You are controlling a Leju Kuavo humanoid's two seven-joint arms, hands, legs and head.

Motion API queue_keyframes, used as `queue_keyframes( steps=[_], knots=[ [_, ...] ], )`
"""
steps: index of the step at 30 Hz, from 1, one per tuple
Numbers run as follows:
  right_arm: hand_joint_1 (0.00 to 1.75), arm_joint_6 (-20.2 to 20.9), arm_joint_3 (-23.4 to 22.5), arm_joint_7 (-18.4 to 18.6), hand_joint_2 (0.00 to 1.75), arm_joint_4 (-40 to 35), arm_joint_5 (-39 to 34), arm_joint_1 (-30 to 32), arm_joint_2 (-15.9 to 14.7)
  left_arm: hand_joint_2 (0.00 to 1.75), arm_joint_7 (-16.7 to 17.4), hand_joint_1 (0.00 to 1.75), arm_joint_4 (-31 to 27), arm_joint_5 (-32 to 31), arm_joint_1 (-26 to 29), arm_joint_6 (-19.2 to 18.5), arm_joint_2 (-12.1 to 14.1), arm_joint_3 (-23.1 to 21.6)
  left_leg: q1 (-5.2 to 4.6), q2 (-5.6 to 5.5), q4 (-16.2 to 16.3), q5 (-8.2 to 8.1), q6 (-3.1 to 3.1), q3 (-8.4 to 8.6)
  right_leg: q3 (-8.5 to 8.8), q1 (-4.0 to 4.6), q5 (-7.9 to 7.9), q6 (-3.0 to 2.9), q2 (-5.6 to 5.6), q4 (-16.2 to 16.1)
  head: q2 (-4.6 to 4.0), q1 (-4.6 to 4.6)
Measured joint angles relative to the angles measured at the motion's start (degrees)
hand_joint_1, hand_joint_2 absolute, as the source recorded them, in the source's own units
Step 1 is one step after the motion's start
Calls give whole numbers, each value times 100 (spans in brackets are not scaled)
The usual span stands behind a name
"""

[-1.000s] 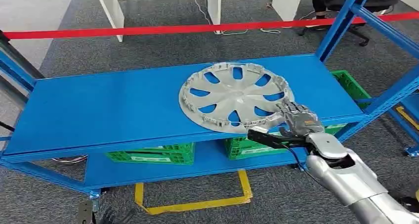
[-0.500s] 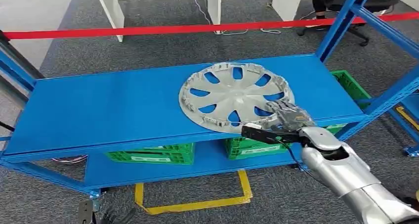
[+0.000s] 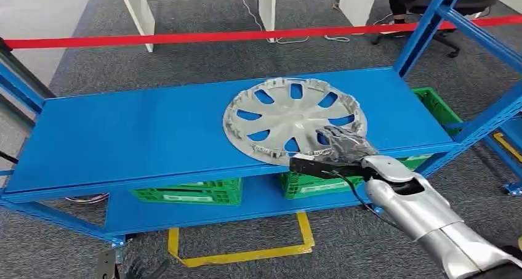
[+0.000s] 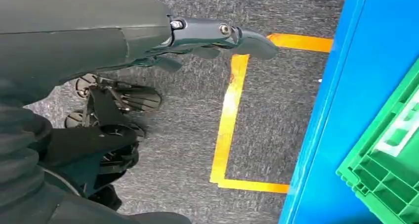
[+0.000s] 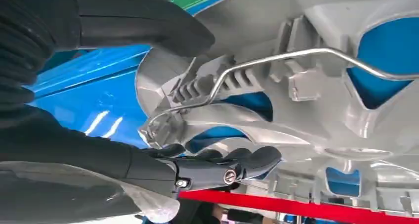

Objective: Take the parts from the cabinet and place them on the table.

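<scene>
Right hand (image 3: 345, 145) closing on hubcap (image 3: 294, 119) rim at shelf (image 3: 135, 131) edge, grip unconfirmed; seat fingers under rim before lifting level.

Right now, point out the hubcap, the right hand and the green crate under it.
hubcap (image 3: 289, 113): head view, its centre hub.
right hand (image 3: 345, 145): head view, back of the hand at the hubcap's near edge.
green crate (image 3: 305, 183): head view, front wall on the lower shelf.
</scene>
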Motion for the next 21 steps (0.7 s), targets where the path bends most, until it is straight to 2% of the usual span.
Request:
queue_keyframes(
  steps=[12,21],
  knots=[
    [0,20,210,-22,175,11,-122,-96,13,175,-9,0,0,0,2,-22,15,2,0,0,0,0,0,0,-1,0,0,0,0,0,0,0],
    [0,90,339,-85,175,225,-689,-255,13,175,-13,0,15,-46,1,-37,37,2,0,0,0,0,0,-1,-2,0,0,0,0,0,0,-2]
  ],
)
